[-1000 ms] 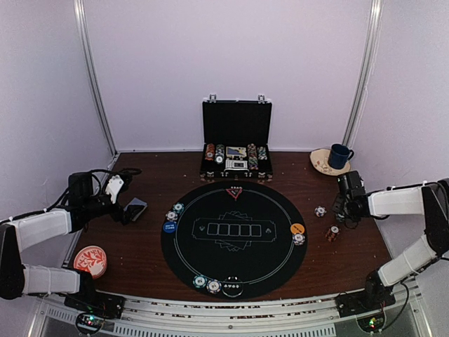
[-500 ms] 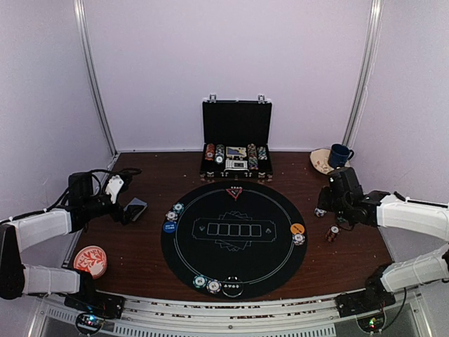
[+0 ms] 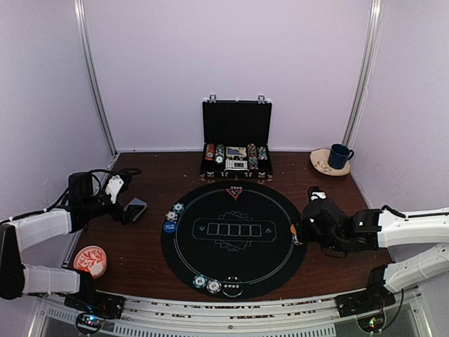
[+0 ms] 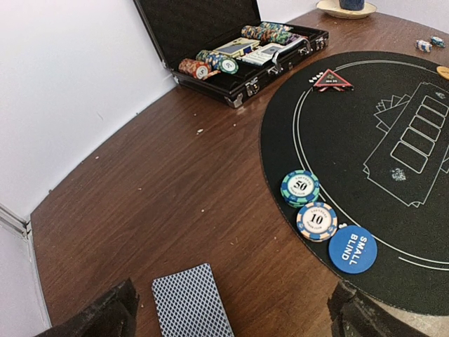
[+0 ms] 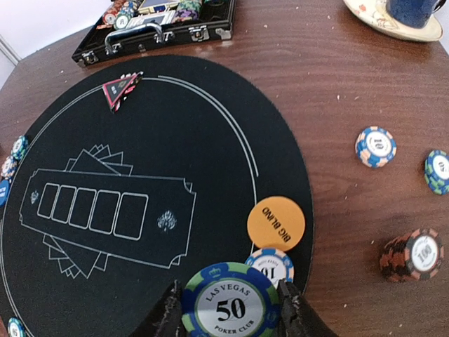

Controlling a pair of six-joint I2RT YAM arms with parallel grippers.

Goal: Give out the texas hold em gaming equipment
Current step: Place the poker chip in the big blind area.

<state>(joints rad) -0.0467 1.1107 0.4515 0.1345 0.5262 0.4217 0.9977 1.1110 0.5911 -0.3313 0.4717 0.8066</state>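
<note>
The right gripper (image 5: 228, 312) is clenched on a teal 50 chip (image 5: 226, 303), which sits face-up between its fingers (image 5: 168, 316) over the near edge of the black round mat (image 5: 175, 175). Just beyond the gripper lies a white 10 chip (image 5: 269, 265), partly hidden by the held chip. The orange Big Blind disc (image 5: 276, 222) lies right against the white chip's far side. To the gripper's right, on the bare tabletop (image 5: 337, 84), stands a red-and-black 100 stack (image 5: 412, 254). Farther out are a blue-and-orange chip (image 5: 375, 146) and a teal-edged chip (image 5: 438, 170), the latter cut off by the frame. Far ahead and to the left, the red triangle marker (image 5: 121, 88) rests at the mat's far rim. The open black briefcase (image 5: 154, 24) is beyond it, and a saucer (image 5: 372, 17) carrying a blue cup (image 5: 414, 8) is far off to the right.

The left gripper (image 4: 233, 295) is released, its fingers spread wide. A deck of grey-blue-backed cards (image 4: 191, 303) lies flat on the tabletop between them, nearer one finger than the other. Ahead of this gripper, on the mat's edge, sit the blue Small Blind disc (image 4: 352, 249), then a blue-edged 10 chip (image 4: 316, 220), then a second teal chip (image 4: 300, 187).
</note>
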